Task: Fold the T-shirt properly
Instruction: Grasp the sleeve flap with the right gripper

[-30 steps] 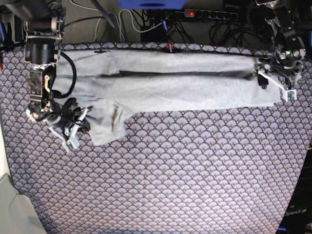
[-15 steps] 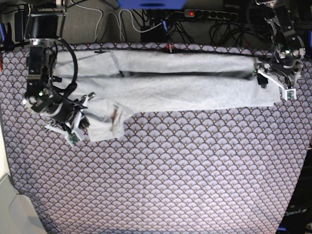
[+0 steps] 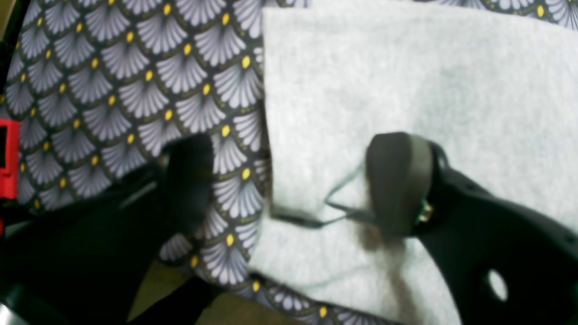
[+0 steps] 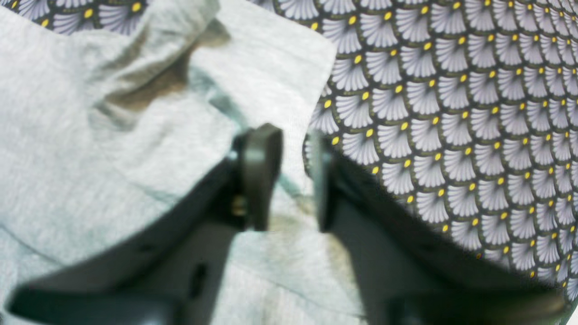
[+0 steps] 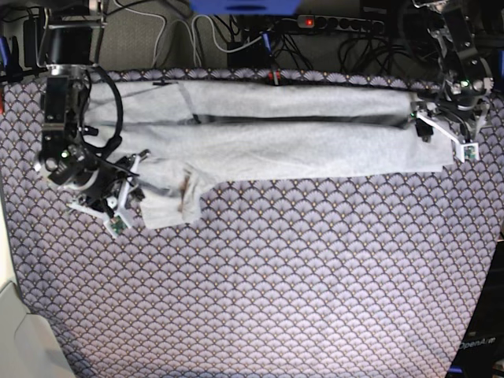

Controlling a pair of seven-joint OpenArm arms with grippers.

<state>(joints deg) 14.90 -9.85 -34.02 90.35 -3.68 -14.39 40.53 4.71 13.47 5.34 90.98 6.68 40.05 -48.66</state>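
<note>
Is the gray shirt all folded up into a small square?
No. The T-shirt lies as a long band across the tablecloth, one sleeve sticking out.

Both wrist views blurred up close: right claw (image 4: 289, 176) fingers soft-edged, arm bodies cut off by the bottom edge. In the base view the right arm hides the T-shirt (image 5: 291, 142) end at the table's left side; lettering not visible. Small dark mark on the folded sleeve (image 5: 187, 189) too small to tell.

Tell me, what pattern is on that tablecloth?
Purple-grey scallop fans with yellow dots on the tablecloth; clearest in the right wrist view.
</note>
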